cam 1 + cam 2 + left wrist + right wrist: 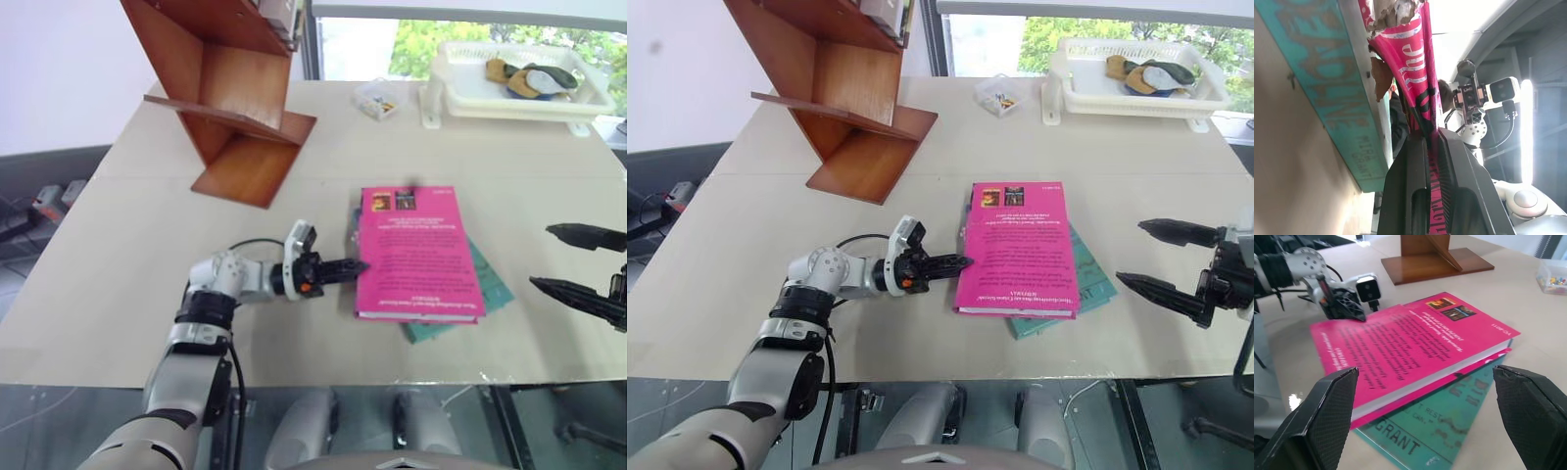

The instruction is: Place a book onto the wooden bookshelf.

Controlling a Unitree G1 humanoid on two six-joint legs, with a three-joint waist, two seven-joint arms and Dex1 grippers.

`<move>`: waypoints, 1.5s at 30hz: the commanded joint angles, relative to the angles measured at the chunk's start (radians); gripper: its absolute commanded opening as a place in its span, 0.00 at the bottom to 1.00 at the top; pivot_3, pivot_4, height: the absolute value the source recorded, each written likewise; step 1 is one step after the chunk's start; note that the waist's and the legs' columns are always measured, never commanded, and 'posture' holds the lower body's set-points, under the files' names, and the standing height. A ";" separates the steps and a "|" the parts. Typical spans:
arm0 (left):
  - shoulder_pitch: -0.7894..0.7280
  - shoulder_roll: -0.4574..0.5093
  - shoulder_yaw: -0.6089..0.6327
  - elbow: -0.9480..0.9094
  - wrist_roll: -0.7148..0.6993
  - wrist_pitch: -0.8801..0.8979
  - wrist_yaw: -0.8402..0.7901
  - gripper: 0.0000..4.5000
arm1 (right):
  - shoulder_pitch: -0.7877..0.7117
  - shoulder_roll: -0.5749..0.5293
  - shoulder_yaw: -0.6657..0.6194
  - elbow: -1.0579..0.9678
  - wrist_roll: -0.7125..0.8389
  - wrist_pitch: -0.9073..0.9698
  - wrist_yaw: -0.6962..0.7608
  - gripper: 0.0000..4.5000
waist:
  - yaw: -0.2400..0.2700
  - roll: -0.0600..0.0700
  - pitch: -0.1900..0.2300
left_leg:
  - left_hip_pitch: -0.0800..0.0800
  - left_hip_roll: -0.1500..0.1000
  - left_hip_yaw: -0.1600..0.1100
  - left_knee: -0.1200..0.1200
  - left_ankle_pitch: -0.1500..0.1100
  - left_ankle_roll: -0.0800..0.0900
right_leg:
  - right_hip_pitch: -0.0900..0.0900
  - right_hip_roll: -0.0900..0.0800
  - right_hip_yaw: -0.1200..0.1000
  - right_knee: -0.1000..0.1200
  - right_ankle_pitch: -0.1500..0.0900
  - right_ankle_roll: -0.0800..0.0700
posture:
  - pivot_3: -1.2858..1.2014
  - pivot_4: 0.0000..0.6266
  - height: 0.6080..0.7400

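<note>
Here the left arm lies low over the near-left part of the bench, forearm bent across so that the left claw points level toward the right, its two black fingers pressed together on the left edge of the book; in the left wrist view the fingers pinch the pink cover between them. The book, bright pink with two small dark pictures at its far end, lies flat at the middle of the bench, resting on a thinner teal book whose right and near edges stick out from beneath it. The right claw hovers above the bench to the right of both books, apart from them, its fingers spread wide and holding nothing; from the right wrist view its fingers frame the pink cover and the teal one under it. The wooden bookshelf stands at the far left of the bench, slanted reddish-brown boards on a flat base, well apart from the book, with bare bench between them. At the far right sits a white plastic tray with a few small items in it, and just left of it a small clear box of coloured bits.
</note>
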 commanded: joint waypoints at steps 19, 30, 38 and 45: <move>-0.232 0.315 -0.205 -0.353 0.593 -1.013 -0.067 0.01 | -0.080 0.042 -0.068 0.177 0.195 0.093 0.073 1.00 | -0.003 -0.003 0.002 | -0.005 0.000 -0.001 -0.001 0.002 -0.003 | -0.002 0.000 0.001 -0.005 0.001 -0.001 | 0.52 0.24 1.00; -0.494 0.496 -0.267 -0.313 0.886 -1.435 -0.110 0.01 | -0.209 0.022 -0.093 0.370 0.252 0.120 0.160 1.00 | -0.005 -0.004 0.004 | -0.005 0.000 0.003 -0.001 0.000 0.000 | -0.003 0.002 0.001 -0.006 0.002 0.002 | 0.52 0.24 1.00; -0.582 0.586 -0.244 -0.219 0.943 -1.524 -0.138 0.01 | -0.310 0.020 -0.117 0.498 0.333 0.189 0.236 1.00 | -0.013 -0.005 0.004 | -0.007 -0.001 0.004 -0.001 0.000 0.000 | -0.005 0.002 0.002 -0.006 0.002 0.003 | 0.52 0.24 1.00; -0.682 0.630 -0.244 -0.126 0.998 -1.585 -0.140 0.01 | -0.369 0.023 -0.109 0.568 0.332 0.208 0.271 1.00 | -0.021 -0.007 0.006 | -0.006 -0.001 0.004 0.002 -0.002 0.004 | -0.006 0.002 0.002 -0.001 0.002 0.003 | 0.52 0.24 1.00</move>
